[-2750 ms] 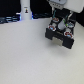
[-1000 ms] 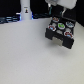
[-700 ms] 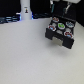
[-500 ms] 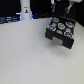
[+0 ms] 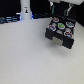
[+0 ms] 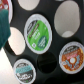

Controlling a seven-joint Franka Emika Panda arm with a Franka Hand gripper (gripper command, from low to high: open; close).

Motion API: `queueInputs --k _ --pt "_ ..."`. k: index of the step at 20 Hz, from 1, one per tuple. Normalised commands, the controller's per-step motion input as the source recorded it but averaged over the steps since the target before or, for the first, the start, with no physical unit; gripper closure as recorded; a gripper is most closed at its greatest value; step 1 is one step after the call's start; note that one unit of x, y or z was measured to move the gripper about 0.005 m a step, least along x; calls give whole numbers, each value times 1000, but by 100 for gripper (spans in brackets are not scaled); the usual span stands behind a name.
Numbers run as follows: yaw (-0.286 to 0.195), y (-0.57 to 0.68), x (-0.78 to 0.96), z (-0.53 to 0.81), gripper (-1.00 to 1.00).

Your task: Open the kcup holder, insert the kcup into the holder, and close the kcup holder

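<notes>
The kcup point(image 6: 38, 31) sits upright, green lid up, in a slot of the open kcup holder point(image 5: 61, 32); whether the hand is apart or together cannot be told.

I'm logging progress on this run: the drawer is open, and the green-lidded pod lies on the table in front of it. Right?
Not quite. The kcup holder is open, but the kcup with the green lid is not on the table: the wrist view shows it seated in one of the drawer's round slots, among other pods.
</notes>
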Motion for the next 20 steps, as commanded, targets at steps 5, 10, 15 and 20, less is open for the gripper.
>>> queueInputs --k 5,10,15,20 --pt "28 -185 582 151 -100" --pt "38 -218 614 156 -100" --pt "53 -327 575 150 -100" --pt "54 -371 573 126 -100"
